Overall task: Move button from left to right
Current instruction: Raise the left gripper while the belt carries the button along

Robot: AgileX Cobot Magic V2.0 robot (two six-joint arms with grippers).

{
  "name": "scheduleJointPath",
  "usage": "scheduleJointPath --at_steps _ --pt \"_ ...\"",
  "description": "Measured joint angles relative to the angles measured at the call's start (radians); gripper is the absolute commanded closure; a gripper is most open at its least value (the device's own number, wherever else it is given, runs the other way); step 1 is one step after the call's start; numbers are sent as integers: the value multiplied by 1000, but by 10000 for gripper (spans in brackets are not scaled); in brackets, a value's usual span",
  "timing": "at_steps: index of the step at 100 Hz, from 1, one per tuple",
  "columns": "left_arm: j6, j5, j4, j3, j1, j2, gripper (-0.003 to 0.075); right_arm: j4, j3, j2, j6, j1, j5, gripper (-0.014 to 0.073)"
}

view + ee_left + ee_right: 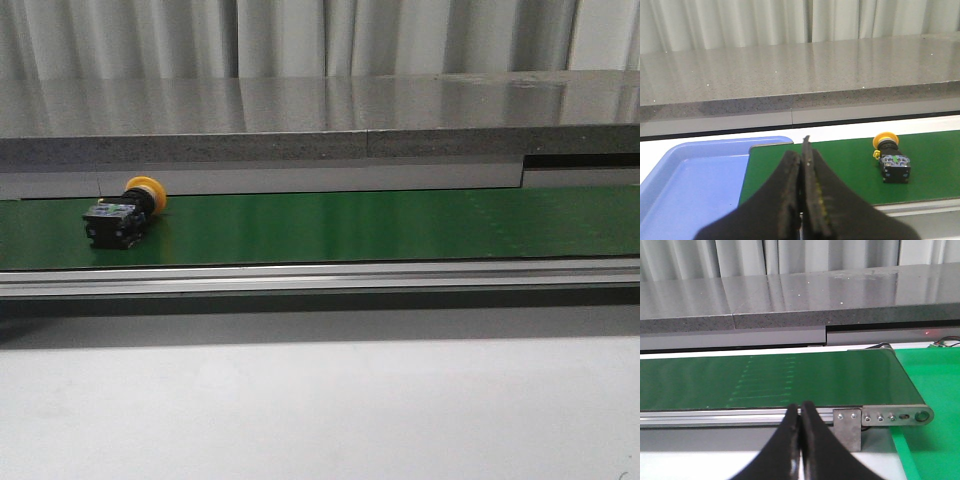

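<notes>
The button (pixel 122 213) lies on its side at the left end of the green conveyor belt (pixel 380 225), yellow cap toward the back, black body toward the front. In the left wrist view the button (pixel 891 159) shows a small green mark on its body, and my left gripper (pixel 803 152) is shut and empty, well apart from it. My right gripper (pixel 801 409) is shut with nothing in it, in front of the belt's metal rail near the belt's right end. Neither gripper shows in the front view.
A blue tray (pixel 685 185) sits off the belt's left end. A green surface (pixel 932 390) lies past the belt's right end roller (pixel 923 415). A grey stone ledge (pixel 320 120) runs behind the belt, and a white tabletop (pixel 320 410) lies in front.
</notes>
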Motion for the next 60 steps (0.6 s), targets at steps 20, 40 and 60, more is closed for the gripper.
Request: scheduleJointPath --at_steps 20,40,60 --pt "0 0 0 0 0 0 741 0 0 0 0 0 -7 683" --pt "0 0 0 0 0 0 741 0 -114 13 0 0 49 683" --pt "0 0 0 0 0 0 741 -1 -336 188 0 0 192 683"
